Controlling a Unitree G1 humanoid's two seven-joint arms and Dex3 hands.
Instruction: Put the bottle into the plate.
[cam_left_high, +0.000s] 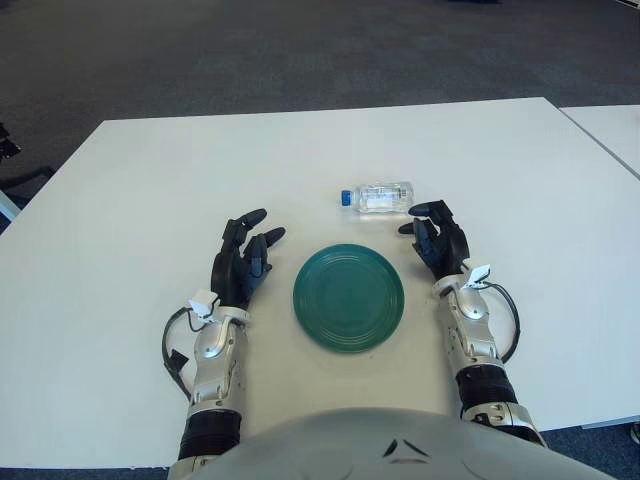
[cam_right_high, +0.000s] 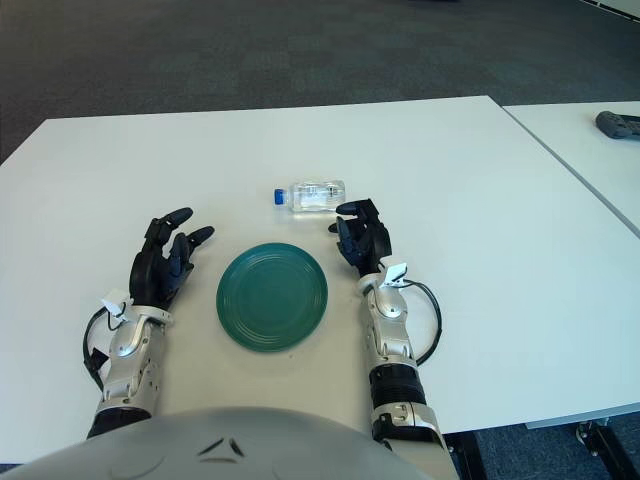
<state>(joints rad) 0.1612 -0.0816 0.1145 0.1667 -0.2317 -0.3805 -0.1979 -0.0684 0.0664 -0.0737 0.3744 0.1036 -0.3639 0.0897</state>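
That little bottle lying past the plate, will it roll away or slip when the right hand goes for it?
Likely to roll: the bottle lies on its side on the smooth table, blue cap toward the robot's left. It looks like clear thin plastic, so probably light and easily nudged. The right hand sits just short of it, fingers partly open; the green plate is close.

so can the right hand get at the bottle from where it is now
Probably yes. The right hand is held partly open above the table just short of the bottle, which lies on its side with bare table around it. Nothing stands between them; the plate is off to the side.
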